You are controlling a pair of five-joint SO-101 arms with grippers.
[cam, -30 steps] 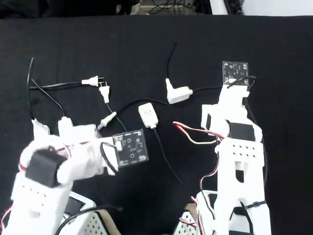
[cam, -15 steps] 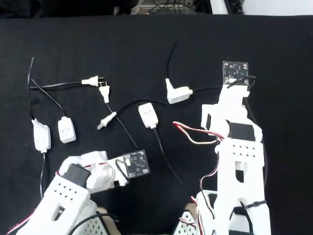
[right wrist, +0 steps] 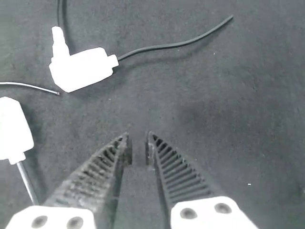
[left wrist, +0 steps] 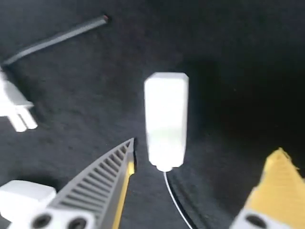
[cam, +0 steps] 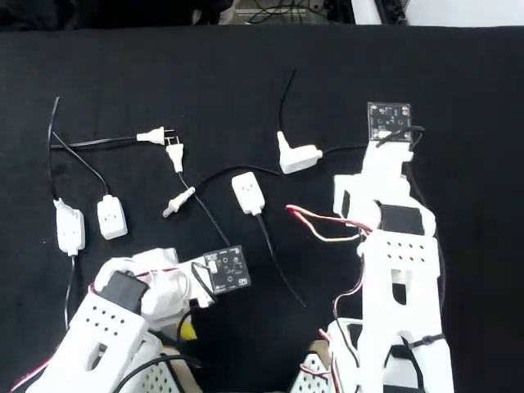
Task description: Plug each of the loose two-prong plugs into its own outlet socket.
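Note:
Three loose two-prong plugs lie left of centre: two (cam: 151, 135) (cam: 173, 152) close together and a third (cam: 178, 201) nearer me. White outlet sockets rest at the left (cam: 69, 228) (cam: 110, 217) and in the middle (cam: 248, 193). My left gripper (left wrist: 205, 148) is open above the black cloth, and a white socket (left wrist: 166, 119) lies just beyond the gap between its fingers. A two-prong plug (left wrist: 14, 107) sits off to one side of it. My right gripper (right wrist: 137, 138) is shut on nothing, with a right-angle white plug (right wrist: 81, 69) (cam: 296, 155) ahead of it.
Black cords run across the cloth from the plugs and sockets, one (cam: 278, 266) passing between the two arms. Red and white wires (cam: 323, 228) hang off the right arm (cam: 397, 246). The left arm (cam: 123, 307) is folded low at the front left.
The left arm has drawn back toward the table's front, uncovering the two sockets at the left. The right arm has barely shifted.

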